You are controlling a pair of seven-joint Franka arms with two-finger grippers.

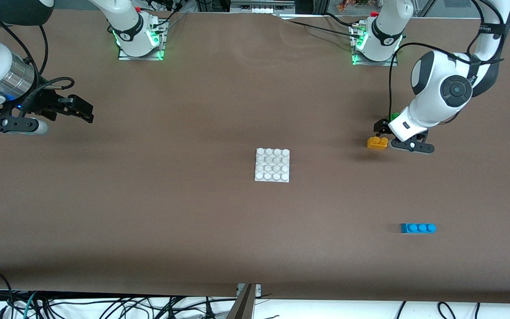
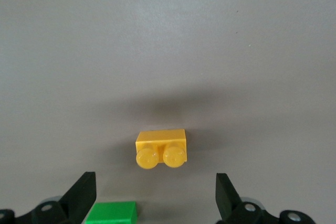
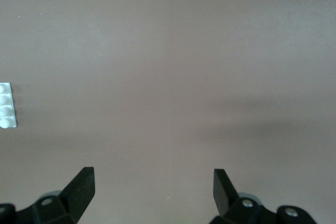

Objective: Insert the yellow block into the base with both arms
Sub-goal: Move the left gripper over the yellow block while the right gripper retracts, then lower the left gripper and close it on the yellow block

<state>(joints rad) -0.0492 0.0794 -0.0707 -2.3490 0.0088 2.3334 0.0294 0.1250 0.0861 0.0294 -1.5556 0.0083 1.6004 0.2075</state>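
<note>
The long blue three-stud plastic brick (image 1: 418,228) lies nearest. The flat white studded plastic base (image 1: 272,165) sits mid-tabletop. The small orange-yellow two-stud plastic block (image 1: 377,142), likely light, stiff and slick, wants pinching across its flat sides. The left hand (image 1: 396,135) hovers above it, fingers apart; the right hand (image 1: 75,109) waits, fingers apart, over brown tabletop (image 1: 148,212).

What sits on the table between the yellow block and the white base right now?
Nothing: in the front view the stretch of brown table between the yellow block and the base is bare.
</note>
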